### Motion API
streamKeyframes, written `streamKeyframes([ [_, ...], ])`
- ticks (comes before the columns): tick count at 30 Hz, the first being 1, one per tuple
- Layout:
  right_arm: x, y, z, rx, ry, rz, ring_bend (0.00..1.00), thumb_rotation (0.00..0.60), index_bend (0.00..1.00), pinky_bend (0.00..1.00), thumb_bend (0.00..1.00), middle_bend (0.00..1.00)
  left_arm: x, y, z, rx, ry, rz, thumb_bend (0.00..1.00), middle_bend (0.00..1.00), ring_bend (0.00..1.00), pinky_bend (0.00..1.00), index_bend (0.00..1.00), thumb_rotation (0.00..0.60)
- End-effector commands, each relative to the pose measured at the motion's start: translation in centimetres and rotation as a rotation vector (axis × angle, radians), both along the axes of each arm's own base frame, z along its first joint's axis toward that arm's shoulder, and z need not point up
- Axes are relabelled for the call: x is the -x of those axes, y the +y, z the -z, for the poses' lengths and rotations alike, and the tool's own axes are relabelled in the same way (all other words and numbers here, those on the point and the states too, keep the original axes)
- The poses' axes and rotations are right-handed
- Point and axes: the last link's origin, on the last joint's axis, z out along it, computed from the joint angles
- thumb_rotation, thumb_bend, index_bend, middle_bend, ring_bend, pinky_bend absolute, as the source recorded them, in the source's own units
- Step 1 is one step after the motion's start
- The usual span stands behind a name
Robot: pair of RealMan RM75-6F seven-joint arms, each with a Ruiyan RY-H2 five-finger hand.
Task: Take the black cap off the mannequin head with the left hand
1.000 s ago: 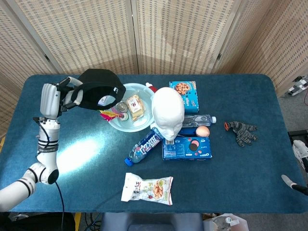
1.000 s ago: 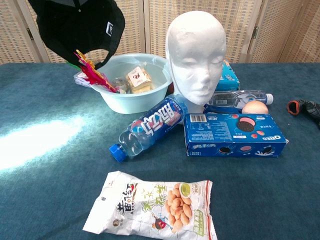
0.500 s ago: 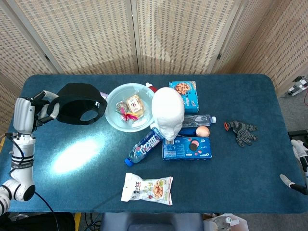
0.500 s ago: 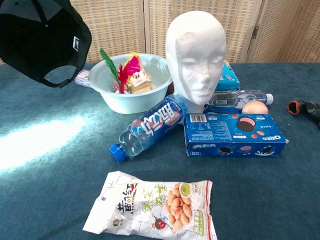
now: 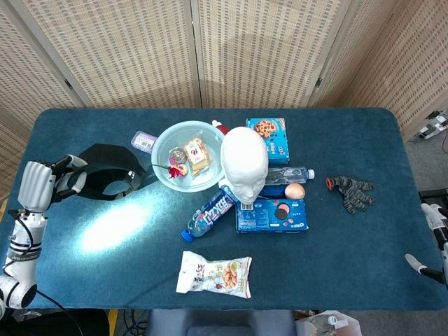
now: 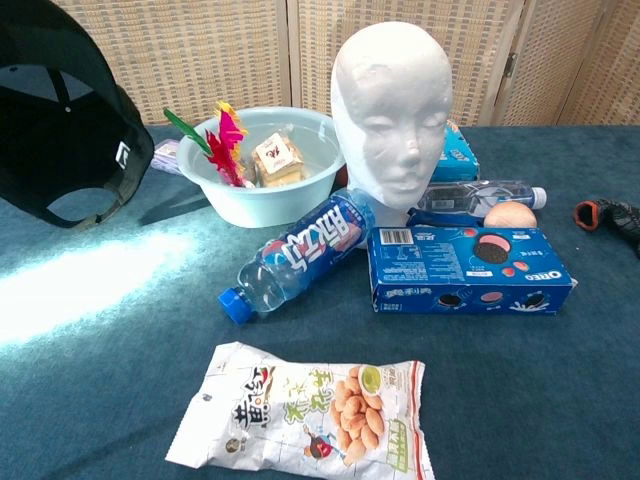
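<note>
So the black cap point(image 5: 108, 168) is off the mannequin head point(image 5: 243, 162) and sits way out at the worktop's point(image 5: 350, 252) left end, gripped by the left hand point(image 5: 42, 183). The right hand point(image 5: 428, 241) barely peeks in at the edge, can't tell how its fingers sit.

The right hand point(image 5: 428, 241) was mostly cut off at the head view's right edge, its fingers unreadable. The chest view's left edge clipped the black cap point(image 6: 60, 130), hiding its holder.
</note>
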Motion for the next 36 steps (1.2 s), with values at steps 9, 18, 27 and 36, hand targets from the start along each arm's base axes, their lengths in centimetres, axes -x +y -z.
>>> streamKeyframes([
  [9, -0.1, 0.2, 0.0, 0.002, 0.0, 0.003, 0.12, 0.6, 0.1, 0.17, 0.01, 0.19, 3.2, -2.2, 5.8, 0.126, 0.226, -0.029, 0.57, 1.0, 1.0, 1.0, 0.6, 0.6],
  [18, -0.1, 0.1, 0.2, -0.002, -0.002, 0.0, 0.12, 0.6, 0.1, 0.17, 0.01, 0.19, 4.7, -3.9, 9.1, 0.233, 0.406, -0.136, 0.51, 1.0, 1.0, 1.0, 0.49, 0.6],
  [27, 0.1, 0.2, 0.2, 0.0, -0.007, 0.006, 0.12, 0.6, 0.1, 0.17, 0.01, 0.19, 3.2, -5.8, 9.3, 0.301, 0.513, -0.328, 0.0, 0.85, 0.9, 1.0, 0.0, 0.6],
  [36, 0.2, 0.0, 0.2, -0.002, -0.008, 0.004, 0.12, 0.6, 0.1, 0.17, 0.01, 0.19, 1.5, -8.5, 8.0, 0.312, 0.562, -0.398, 0.0, 0.43, 0.6, 0.99, 0.0, 0.6],
])
